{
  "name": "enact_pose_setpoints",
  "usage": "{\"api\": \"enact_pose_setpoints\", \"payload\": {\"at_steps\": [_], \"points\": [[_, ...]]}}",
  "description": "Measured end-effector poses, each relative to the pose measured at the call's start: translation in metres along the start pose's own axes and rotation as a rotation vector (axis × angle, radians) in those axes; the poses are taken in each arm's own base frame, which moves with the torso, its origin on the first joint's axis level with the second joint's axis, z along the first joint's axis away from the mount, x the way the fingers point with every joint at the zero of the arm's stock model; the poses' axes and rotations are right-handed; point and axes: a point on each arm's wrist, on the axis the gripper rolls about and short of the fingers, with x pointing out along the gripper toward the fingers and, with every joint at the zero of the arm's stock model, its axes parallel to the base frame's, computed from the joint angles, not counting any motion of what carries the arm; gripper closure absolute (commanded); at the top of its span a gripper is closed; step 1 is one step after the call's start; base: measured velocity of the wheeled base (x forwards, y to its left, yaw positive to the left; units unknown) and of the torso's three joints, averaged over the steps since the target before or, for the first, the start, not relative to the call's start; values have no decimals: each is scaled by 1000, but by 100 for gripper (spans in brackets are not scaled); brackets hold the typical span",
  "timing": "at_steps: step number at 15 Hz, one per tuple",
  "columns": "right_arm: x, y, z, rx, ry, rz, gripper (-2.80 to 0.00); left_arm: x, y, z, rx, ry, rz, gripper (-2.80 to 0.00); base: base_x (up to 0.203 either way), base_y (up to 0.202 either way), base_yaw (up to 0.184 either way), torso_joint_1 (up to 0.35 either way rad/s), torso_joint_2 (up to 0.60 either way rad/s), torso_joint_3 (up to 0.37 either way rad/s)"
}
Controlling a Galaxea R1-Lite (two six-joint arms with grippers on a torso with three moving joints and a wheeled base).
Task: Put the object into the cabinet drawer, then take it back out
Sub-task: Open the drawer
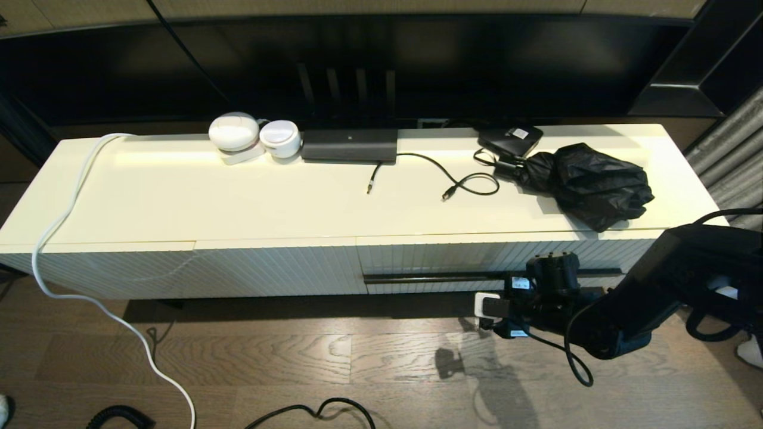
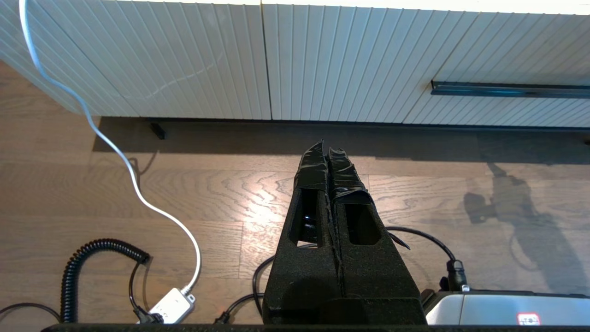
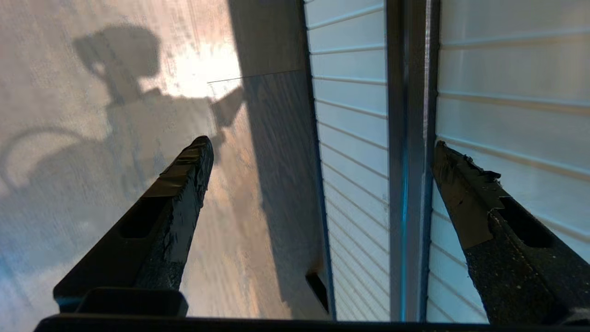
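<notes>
While the cabinet drawer (image 1: 495, 265) at lower right of the head view sits fully closed, nothing is done yet: the right gripper (image 3: 318, 161) spreads wide, empty, one finger either side of the black bar handle (image 3: 408, 138). The left gripper (image 2: 328, 159) hangs pinched together, empty. Up top, a black folded umbrella (image 1: 587, 182) and loose cable (image 1: 453, 179); nothing blocks the handle.

Two white round devices (image 1: 253, 138), one black umbrella (image 1: 590, 183), two black boxes (image 1: 349, 145).

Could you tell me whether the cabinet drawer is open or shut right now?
Shut: the drawer front sits flush with the neighbouring panel, no interior showing. The open right gripper straddles its handle.
</notes>
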Motion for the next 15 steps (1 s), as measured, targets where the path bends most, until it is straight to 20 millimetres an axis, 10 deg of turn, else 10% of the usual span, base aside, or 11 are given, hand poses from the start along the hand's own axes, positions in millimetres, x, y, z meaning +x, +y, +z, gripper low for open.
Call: {"api": "enact_pose_setpoints", "payload": {"at_steps": [15], "points": [[19, -6, -5, -28, 5, -29, -280, 0, 0, 0, 0, 0, 1, 0, 0, 0, 0, 0, 0, 0]]}}
